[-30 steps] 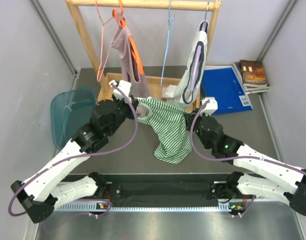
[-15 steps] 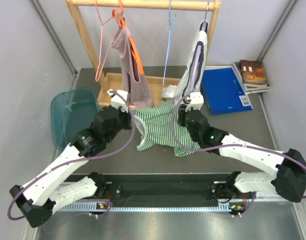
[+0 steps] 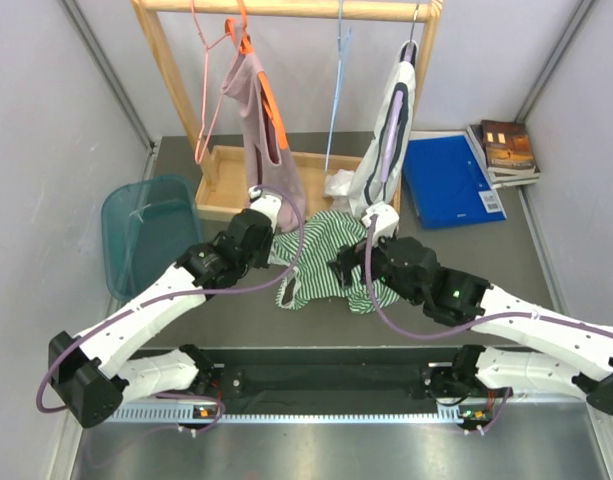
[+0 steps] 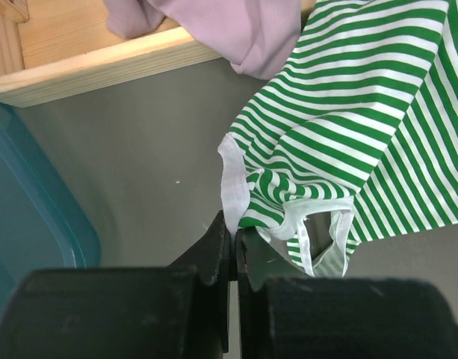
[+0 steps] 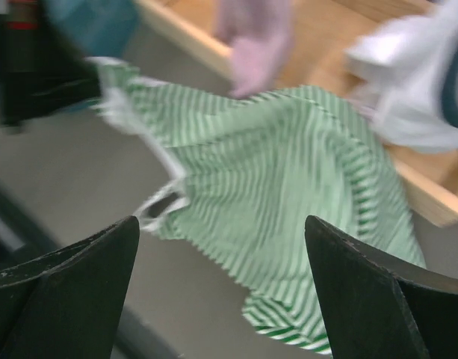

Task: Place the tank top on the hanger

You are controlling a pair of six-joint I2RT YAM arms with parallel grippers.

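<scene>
Green-and-white striped cloth: tank top [image 3: 324, 250] slumped on table [image 3: 286, 330], far edge lapping the wooden tray [image 3: 221, 165]. Left claw [image 4: 232, 235] pinched on white strap edging. Right claw [image 5: 221, 224] gapes wide over the cloth, empty. Judged light, limp, stretchy; will sag and bunch. Best hold: opposite strap hem, to spread the shoulders for the blue hanger [image 3: 333, 95].

Walled in pale grey panels [image 3: 46, 120] around a grey table [image 3: 546, 250]. Furnished with a wooden rail [image 3: 286, 8] over a wooden tray [image 3: 221, 175], beside a teal bin [image 3: 136, 230], blue folder [image 3: 446, 180] and stacked books [image 3: 508, 150].
</scene>
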